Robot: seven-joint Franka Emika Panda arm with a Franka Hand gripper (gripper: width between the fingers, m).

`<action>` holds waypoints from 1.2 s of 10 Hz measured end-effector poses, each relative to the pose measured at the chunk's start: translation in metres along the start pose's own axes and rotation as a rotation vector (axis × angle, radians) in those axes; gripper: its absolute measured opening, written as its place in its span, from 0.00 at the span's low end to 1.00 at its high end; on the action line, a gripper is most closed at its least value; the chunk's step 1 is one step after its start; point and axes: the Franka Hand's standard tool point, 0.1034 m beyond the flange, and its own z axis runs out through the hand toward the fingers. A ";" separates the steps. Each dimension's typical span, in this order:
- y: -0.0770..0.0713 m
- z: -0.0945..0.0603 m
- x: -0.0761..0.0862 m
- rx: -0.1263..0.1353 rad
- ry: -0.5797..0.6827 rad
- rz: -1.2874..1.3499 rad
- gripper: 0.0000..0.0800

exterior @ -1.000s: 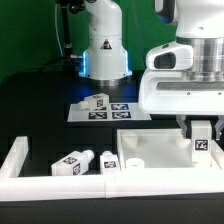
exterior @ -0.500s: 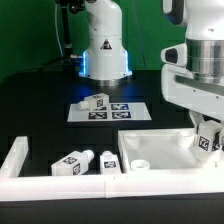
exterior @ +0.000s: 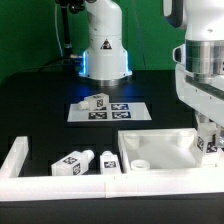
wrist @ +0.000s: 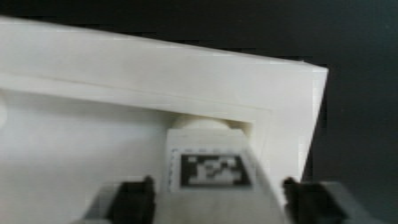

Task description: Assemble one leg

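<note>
End effector (exterior: 207, 146) clamped on the leg (wrist: 210, 160), which stands upright directly beneath it, long axis vertical, in the white panel's (exterior: 150, 145) corner at the exterior view's right.

Even light; wrist view seemingly soft.

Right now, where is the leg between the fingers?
The leg is at the exterior view's far right, in the gripper, at the edge of the white panel.
</note>
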 end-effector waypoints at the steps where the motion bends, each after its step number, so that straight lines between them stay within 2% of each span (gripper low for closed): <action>1: 0.000 0.000 0.001 -0.001 0.001 -0.159 0.60; 2: 0.000 0.001 -0.002 -0.006 0.003 -0.347 0.60; 3: 0.002 0.004 -0.005 -0.010 -0.001 -0.502 0.77; 4: 0.002 0.004 -0.007 -0.010 -0.004 -0.600 0.80; 7: 0.002 0.004 -0.005 -0.010 -0.002 -0.734 0.81; 8: 0.002 0.003 -0.004 -0.019 0.007 -0.887 0.81; 9: 0.000 0.000 -0.001 -0.025 0.028 -1.106 0.81; 10: -0.002 -0.001 0.004 -0.018 0.033 -1.180 0.81; 11: -0.001 0.000 0.002 -0.017 0.032 -1.127 0.77; 12: -0.001 0.000 0.002 -0.017 0.032 -1.113 0.60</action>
